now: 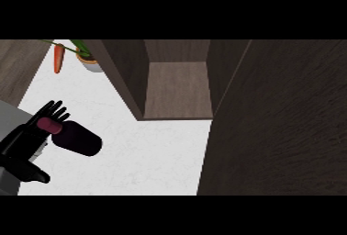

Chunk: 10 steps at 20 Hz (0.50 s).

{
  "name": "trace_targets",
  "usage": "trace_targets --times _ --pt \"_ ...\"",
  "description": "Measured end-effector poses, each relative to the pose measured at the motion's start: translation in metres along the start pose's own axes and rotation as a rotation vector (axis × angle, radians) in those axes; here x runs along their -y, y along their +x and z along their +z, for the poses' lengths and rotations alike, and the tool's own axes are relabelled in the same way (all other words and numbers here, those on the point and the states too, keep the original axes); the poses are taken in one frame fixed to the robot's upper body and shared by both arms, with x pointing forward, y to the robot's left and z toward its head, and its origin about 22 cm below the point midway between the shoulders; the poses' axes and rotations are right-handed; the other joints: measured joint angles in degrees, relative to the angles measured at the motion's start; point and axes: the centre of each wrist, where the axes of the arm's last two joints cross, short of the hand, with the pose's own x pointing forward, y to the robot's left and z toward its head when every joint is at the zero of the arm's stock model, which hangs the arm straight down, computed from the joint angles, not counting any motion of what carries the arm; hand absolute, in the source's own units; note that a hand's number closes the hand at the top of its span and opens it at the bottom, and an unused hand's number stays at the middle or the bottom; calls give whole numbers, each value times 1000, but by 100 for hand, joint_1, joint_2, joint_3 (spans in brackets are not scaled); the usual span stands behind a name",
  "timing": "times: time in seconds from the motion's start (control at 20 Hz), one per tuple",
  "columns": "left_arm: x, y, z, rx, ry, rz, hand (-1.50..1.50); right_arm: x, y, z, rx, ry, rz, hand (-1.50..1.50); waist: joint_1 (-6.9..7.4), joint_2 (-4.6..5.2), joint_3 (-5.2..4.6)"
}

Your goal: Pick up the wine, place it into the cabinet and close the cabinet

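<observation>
I see my left hand [21, 143] at eight o'clock open beside the wine bottle [80, 140], which stands upright, and the open cabinet [177, 89] at twelve, whose door [284, 119] stands aside at three, leaving room to load.

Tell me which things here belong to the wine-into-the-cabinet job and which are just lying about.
For the job:
wine bottle
left hand, at the bottle's neck
cabinet, standing open
door of the cabinet, swung out

Lying about:
carrot
potted plant, beside the carrot at the far end of the counter
</observation>
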Motion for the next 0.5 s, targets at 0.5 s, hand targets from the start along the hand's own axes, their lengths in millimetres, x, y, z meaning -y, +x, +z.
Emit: trace_targets --times 0.5 --pt "2 -41 -1 -82 58 -4 -150 -1 4 -2 17 6 1 -150 -39 14 -19"
